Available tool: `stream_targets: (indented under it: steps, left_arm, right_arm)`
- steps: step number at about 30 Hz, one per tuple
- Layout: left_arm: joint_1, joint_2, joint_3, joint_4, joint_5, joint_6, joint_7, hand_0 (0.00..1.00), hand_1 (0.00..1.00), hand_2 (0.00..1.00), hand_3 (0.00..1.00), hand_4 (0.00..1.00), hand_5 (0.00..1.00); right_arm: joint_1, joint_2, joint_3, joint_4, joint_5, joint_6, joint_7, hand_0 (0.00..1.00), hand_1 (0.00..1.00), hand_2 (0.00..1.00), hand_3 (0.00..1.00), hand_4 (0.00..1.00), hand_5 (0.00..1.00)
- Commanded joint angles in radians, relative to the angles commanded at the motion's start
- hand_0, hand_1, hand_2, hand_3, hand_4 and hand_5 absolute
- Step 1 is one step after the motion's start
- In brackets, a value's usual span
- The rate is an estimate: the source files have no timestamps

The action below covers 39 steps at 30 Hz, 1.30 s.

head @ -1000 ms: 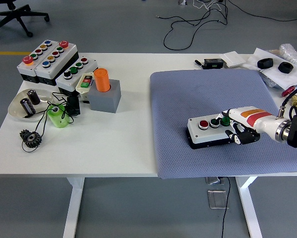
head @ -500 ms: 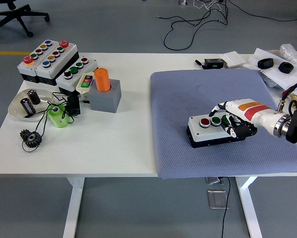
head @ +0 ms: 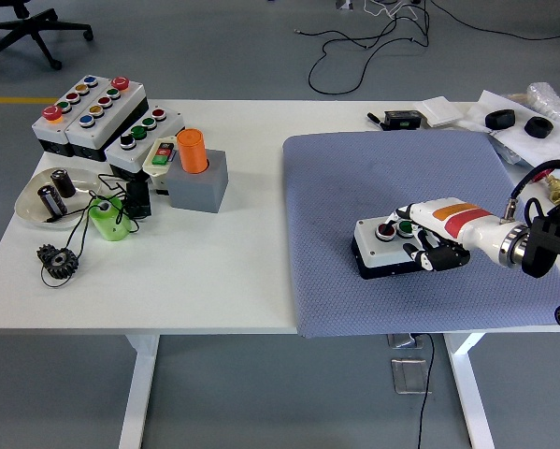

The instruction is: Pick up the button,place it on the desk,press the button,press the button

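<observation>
A white and black button box [head: 382, 249] with a red and two green buttons lies on the blue-grey mat [head: 392, 178], right of the table's middle. My right hand [head: 427, 234] comes in from the right and rests on the box's right end. Its fingers are curled and cover the right-hand button; one fingertip [head: 398, 217] lies at the red button. The red button [head: 385, 230] shows at the left of the box. The left arm is out of view.
At the far left stand several other button boxes [head: 91, 114], a grey block with an orange cylinder [head: 197, 168], a green cup [head: 108, 219], a clear dish [head: 46, 198] and a black gear [head: 57, 259]. Papers and black items [head: 513, 122] lie at the back right.
My right hand has slid left along the box, from its right end over the buttons. The box has barely moved.
</observation>
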Motion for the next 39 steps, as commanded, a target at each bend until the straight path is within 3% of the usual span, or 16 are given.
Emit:
stream_targets:
  steps: [21, 28, 34, 35, 39]
  left_arm:
    - [-0.007, 0.001, -0.008, 0.001, 0.002, 0.000, 0.000, 0.599, 0.532, 0.492, 0.437, 0.266, 0.991]
    - [-0.007, 0.000, -0.008, 0.001, 0.001, 0.000, 0.000, 0.598, 0.531, 0.492, 0.437, 0.267, 0.993]
    - [-0.007, 0.001, -0.008, 0.001, 0.002, 0.000, 0.000, 0.598, 0.533, 0.492, 0.437, 0.267, 0.992]
    - [-0.006, 0.000, -0.007, 0.001, 0.003, 0.000, 0.001, 0.599, 0.533, 0.492, 0.437, 0.267, 0.993]
    - [-0.005, 0.000, -0.007, 0.001, 0.004, 0.000, 0.001, 0.599, 0.533, 0.492, 0.437, 0.267, 0.993]
  right_arm:
    - [0.009, 0.011, -0.020, -0.031, -0.005, 0.009, -0.006, 0.248, 0.002, 0.097, 0.733, 0.443, 0.002]
    - [-0.005, -0.003, 0.068, 0.018, 0.016, 0.008, -0.002, 0.248, 0.002, 0.099, 0.734, 0.443, 0.002]
    - [-0.029, -0.016, 0.158, 0.026, 0.164, -0.025, 0.010, 0.249, 0.002, 0.101, 0.742, 0.446, 0.002]
    - [-0.040, -0.017, 0.182, 0.020, 0.208, -0.039, 0.011, 0.480, 0.286, 0.397, 0.902, 0.531, 0.002]
    - [-0.069, -0.015, 0.244, 0.000, 0.382, -0.082, 0.011, 0.480, 0.286, 0.397, 0.902, 0.531, 0.002]
